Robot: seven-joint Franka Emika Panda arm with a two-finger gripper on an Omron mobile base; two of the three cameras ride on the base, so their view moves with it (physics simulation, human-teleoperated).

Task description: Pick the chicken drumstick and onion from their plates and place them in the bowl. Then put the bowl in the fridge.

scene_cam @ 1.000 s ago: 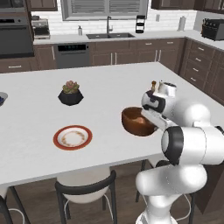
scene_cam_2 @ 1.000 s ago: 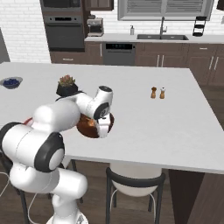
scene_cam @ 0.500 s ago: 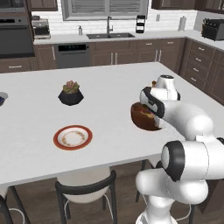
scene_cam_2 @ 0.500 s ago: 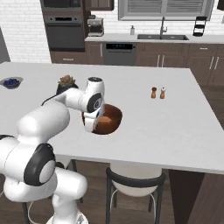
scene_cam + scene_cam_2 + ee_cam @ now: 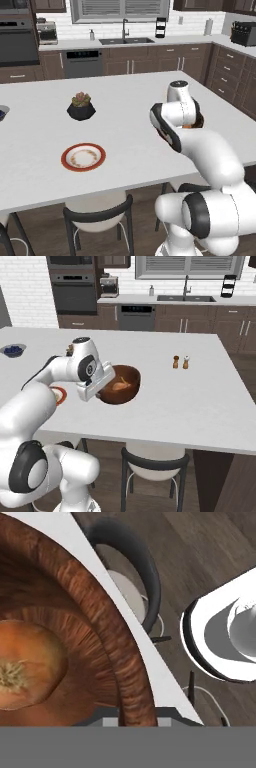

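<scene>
Island counter (image 5: 210,406) was the big surface, white top, running left to right with stools on the near side. Arm was reaching over its near-right part. Bowl (image 5: 120,387) sat at the hand, reddish-brown, looked lifted or tilted just above the countertop near the near edge; in the left base view only a sliver of bowl rim (image 5: 199,121) peeked out behind the wrist. Gripper (image 5: 100,390) was closed down tight on the bowl's near-left rim, wall pinched between the fingers as far as I could tell; the hand view had the rim (image 5: 107,632) running right up to the tips. Inside the bowl: onion (image 5: 25,664) against the wall, and a golden-brown piece (image 5: 120,387) in the right base view that I read as the chicken drumstick, too small to be sure. Red-rimmed plate (image 5: 83,157) lay bare to the left on the counter, well apart from the bowl. So loading looked done, fridge leg remained. Key relation: bowl hung off the far-right side of the gripper, mass cantilevered from a one-sided rim grip, so it needs to stay level in transit. Fridge not seen, heading unknown.
</scene>
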